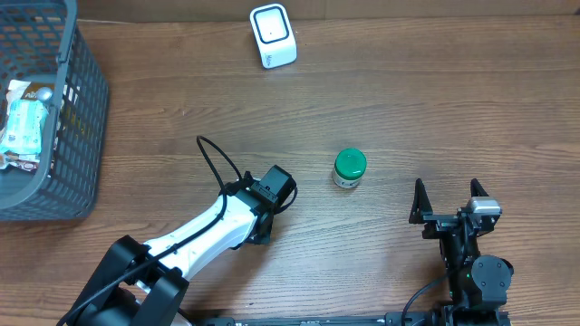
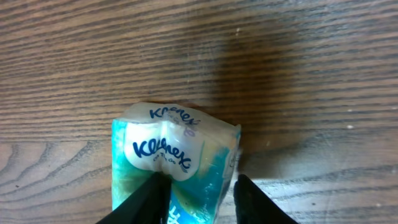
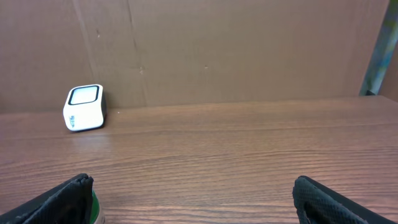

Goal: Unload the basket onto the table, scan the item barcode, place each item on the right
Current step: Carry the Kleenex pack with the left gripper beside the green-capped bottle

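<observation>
Left pincer closing on teal Kleenex pack point(image 2: 165, 152), right pincer point(image 3: 194, 190) gaping empty, one scanner point(image 1: 273, 36), one jar point(image 1: 349, 167)

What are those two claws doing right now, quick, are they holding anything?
Left gripper: closing on the Kleenex tissue pack.
Right gripper: wide open, holding nothing.

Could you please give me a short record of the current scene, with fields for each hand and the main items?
left hand: closing on the Kleenex tissue pack
right hand: open, empty
scanner: white, at the far side of the table, apart from both hands
green-lidded jar: standing mid-table, between the two hands, untouched
basket: far left, holding other packets
</observation>
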You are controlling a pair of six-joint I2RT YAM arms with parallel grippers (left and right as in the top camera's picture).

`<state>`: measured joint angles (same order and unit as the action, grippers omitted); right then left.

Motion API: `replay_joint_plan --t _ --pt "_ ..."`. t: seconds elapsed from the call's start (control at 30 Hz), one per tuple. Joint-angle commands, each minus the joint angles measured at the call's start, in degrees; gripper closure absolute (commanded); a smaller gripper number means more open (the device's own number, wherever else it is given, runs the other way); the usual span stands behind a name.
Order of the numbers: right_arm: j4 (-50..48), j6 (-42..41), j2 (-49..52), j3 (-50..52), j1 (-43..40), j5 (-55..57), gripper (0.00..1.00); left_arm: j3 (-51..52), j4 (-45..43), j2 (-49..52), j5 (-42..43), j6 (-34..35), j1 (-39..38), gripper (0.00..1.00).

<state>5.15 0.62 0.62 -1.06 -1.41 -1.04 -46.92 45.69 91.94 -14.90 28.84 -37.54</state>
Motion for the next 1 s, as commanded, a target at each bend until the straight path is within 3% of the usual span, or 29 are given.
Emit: replay_joint_plan --t 0.0,0.47,0.6,0.83,0.97 --pt "-0.3 -0.2 -0.5 0.6 -0.2 0.6 0.00 2.8 -2.1 0.3 0.5 1.2 -0.4 0.65" --pt "-0.3 -0.2 -0.5 0.6 -0.2 0.6 0.00 3.7 -4.6 0.3 2.9 1.2 -0.4 0.76" --pt "-0.3 -0.2 -0.5 0.6 -0.2 0.6 0.00 2.6 -3.4 0.3 3.0 1.2 -0.3 0.96" --pt "-0.3 -0.2 -0.5 0.6 -0.2 0.5 0.00 -8.0 3.9 -1.1 4.0 1.2 0.6 0.96" --pt "-0.3 -0.2 -0.5 0.6 -0.2 0.6 0.00 -13.2 4.0 -1.6 11.8 0.0 3.3 0.96"
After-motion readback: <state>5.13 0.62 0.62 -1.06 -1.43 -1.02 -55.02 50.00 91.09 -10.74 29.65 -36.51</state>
